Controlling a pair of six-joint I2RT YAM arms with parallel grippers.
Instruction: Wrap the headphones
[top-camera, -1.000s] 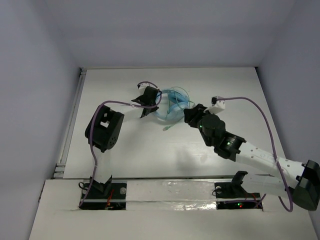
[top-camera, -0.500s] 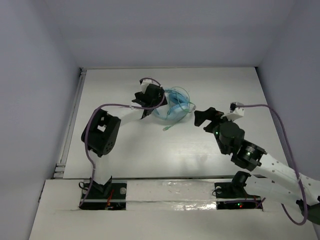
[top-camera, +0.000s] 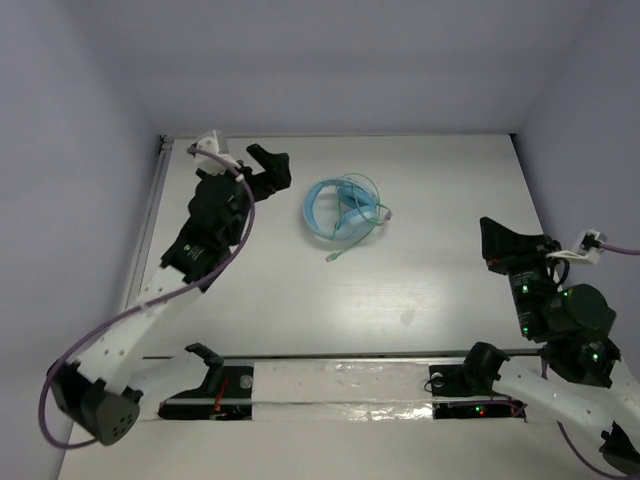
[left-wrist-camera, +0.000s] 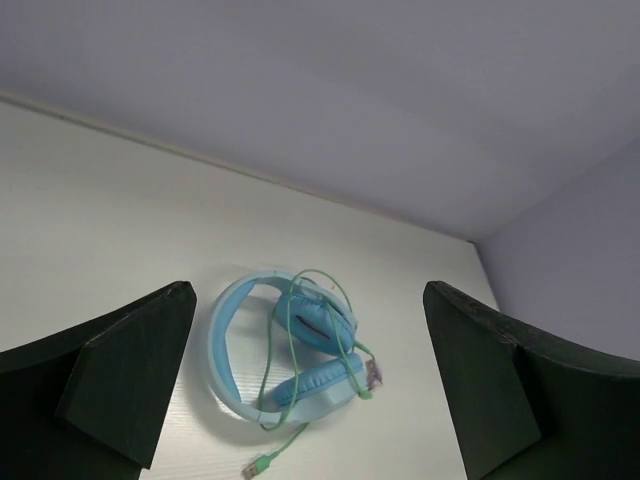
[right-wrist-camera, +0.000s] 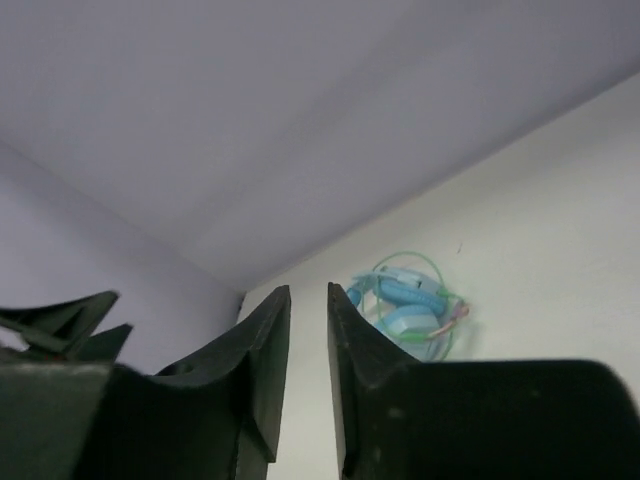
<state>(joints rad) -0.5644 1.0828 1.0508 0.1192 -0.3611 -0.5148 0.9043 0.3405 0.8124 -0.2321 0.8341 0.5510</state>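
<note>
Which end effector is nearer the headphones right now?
Left. The left end effector sits a short way left of the headphones; the right end effector is farther off on their right, slightly nearer the bases.

A robotics lab test cell is indicated. A plain white bench (top-camera: 420, 200) is boxed in on three sides by bare pale walls (top-camera: 340, 60). Two robot arms, left (top-camera: 205, 235) and right (top-camera: 560, 320), are bolted at its near edge, and purple cables (top-camera: 244, 205) are strung along them.
</note>
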